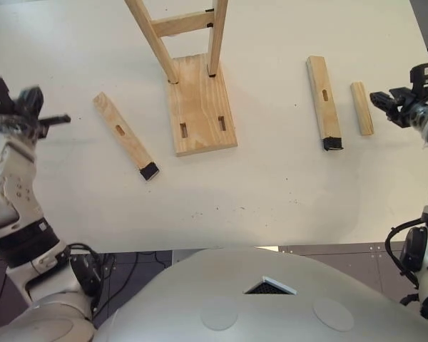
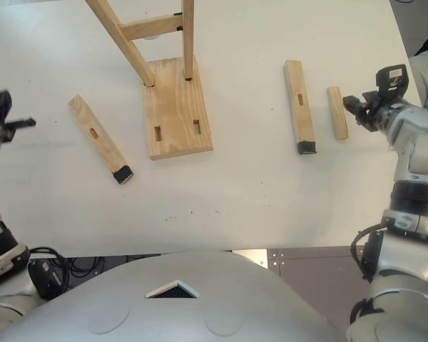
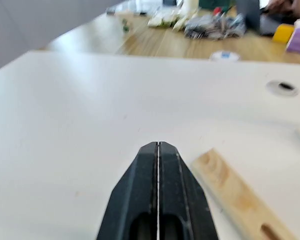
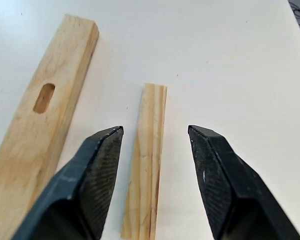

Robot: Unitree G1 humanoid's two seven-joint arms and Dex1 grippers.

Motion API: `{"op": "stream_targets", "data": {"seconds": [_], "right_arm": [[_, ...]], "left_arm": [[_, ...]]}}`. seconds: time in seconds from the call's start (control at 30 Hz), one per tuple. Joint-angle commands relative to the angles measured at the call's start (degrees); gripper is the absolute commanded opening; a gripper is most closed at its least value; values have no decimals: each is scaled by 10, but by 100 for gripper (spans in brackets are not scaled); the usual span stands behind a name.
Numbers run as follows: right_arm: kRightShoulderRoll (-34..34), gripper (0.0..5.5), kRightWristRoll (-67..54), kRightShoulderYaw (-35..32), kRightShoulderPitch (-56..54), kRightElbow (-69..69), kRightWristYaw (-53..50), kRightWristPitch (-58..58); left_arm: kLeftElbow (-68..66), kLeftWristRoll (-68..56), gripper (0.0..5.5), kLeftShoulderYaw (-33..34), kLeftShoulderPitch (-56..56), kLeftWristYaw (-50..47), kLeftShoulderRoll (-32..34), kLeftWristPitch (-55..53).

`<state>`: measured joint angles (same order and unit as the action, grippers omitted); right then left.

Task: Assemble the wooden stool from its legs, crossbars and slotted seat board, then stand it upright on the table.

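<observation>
Robot grippers moved near loose stool parts on a white table [image 1: 271, 192].
The right gripper [image 4: 155, 131] held its jaws apart near the table's right edge, just beside a short crossbar [image 4: 146, 175] and a slotted leg [image 4: 35, 125]. The left gripper [image 3: 158, 147] had its jaws pressed together near the left edge, close to another loose leg [image 1: 125, 135]. Toward the far edge lay the seat board [image 1: 200, 114], with a joined pair of legs [image 1: 154, 43] standing in it.

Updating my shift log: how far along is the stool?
Done: two legs and a fitted crossbar stand in the seat board. In hand: nothing; the right pincer is open near the loose crossbar, the left pincer is shut, empty. Left: left loose leg, right loose leg, that crossbar, then standing the stool upright.
</observation>
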<state>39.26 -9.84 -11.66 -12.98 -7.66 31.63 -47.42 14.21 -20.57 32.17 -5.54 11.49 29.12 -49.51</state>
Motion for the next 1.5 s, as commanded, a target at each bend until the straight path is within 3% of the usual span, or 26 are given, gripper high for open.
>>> {"op": "stream_targets", "data": {"seconds": [0.03,0.3,0.57,0.83,1.0,1.07,1.13,1.2,1.3,1.5], "right_arm": [[-6,241,-10,0,28,16,-3,-12],[-13,241,-1,16,70,-77,-4,45],[-40,129,3,53,65,-113,-12,83],[-57,129,7,58,27,-146,-37,134],[-90,129,-9,30,1,-134,-73,222],[-109,129,-9,33,-9,-98,-79,275],[-123,129,-1,49,-37,-41,-74,328],[-139,129,14,73,-72,14,-77,369],[-179,129,27,123,-125,89,-92,414],[-257,129,3,174,-220,116,-73,443]], "left_arm": [[2,18,0,-33,-26,-9,-7,-26],[-88,24,0,-87,3,9,-40,14],[-287,46,0,-134,135,47,-35,92],[-592,99,0,-175,318,80,-10,237],[-644,65,0,-140,365,111,-14,320],[-636,64,0,-130,369,94,-13,372],[-524,44,0,-109,353,74,-16,382],[-311,-43,0,-105,334,86,-30,276],[-72,-168,0,-168,362,109,-33,133],[-63,-270,75,-188,500,86,-99,67]]}}
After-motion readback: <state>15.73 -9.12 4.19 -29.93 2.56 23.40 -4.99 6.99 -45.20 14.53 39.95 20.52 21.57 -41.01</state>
